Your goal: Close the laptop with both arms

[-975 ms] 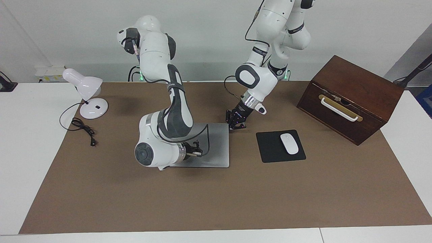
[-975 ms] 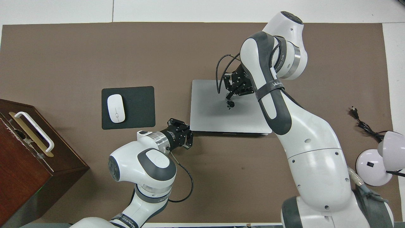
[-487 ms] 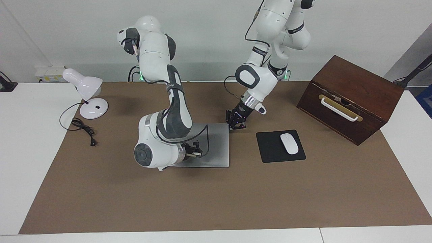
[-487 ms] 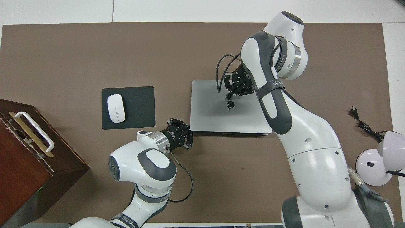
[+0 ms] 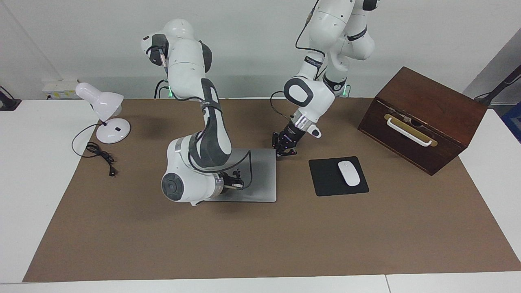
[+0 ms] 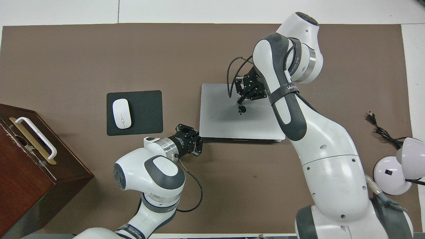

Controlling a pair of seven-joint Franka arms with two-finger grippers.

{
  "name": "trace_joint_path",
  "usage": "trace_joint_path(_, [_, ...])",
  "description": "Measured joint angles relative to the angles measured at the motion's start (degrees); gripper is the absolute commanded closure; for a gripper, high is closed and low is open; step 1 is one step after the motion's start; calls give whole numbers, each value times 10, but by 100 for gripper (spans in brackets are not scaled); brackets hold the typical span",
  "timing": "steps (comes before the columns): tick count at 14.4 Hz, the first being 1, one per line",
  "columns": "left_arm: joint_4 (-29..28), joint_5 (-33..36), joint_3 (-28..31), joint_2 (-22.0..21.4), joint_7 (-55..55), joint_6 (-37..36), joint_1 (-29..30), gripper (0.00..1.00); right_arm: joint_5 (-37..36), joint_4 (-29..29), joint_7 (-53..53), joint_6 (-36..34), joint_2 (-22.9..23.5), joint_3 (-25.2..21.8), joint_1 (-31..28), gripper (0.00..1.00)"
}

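"WANEED" band (image 6: pixel 288 89) — right arm (image 6: pixel 327 156)

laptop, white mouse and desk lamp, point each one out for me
laptop (image 6: pixel 222 122): overhead view, bare part of the closed silver lid.
white mouse (image 6: pixel 121 113): overhead view, middle of its top shell, on the black pad.
desk lamp (image 5: pixel 113 130): facing view, its round white base.
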Motion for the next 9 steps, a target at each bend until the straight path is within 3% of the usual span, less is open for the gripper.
trace_joint_path(9, [-2,-2,0,-1,0,-17,8,100,19,14,15,-9,-12,0,-13,100])
